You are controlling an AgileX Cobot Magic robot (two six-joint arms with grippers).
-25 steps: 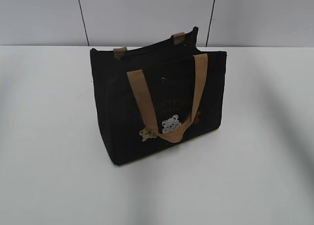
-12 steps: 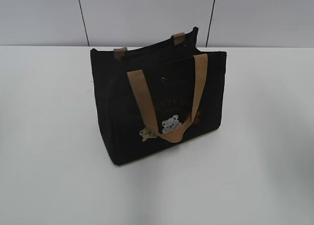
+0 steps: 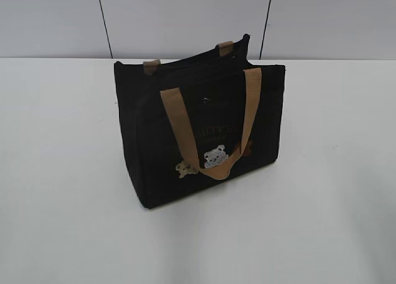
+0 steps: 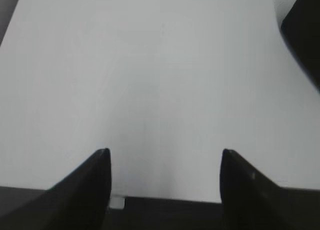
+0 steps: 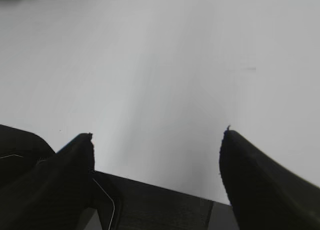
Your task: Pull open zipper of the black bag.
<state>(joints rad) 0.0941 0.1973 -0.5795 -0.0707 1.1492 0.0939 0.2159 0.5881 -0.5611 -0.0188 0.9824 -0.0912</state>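
Note:
The black bag [image 3: 154, 142] stands upright in the middle of the white table [image 3: 62, 172] in the exterior view, with tan handles and small bear figures on its front. The zipper [image 3: 185, 62] runs as a dark line along its top between the tan tabs; I cannot make out its pull for sure. Neither gripper shows in the exterior view. In the left wrist view my left gripper [image 4: 165, 151] is open over bare table, nothing between its fingers. My right gripper [image 5: 157, 132] is likewise open over bare table in the right wrist view.
A grey panelled wall [image 3: 185, 18] rises behind the table's far edge. One tan handle [image 3: 179, 129] hangs down over the bag's front. A dark shape [image 4: 305, 34] fills the upper right corner of the left wrist view; I cannot tell what it is.

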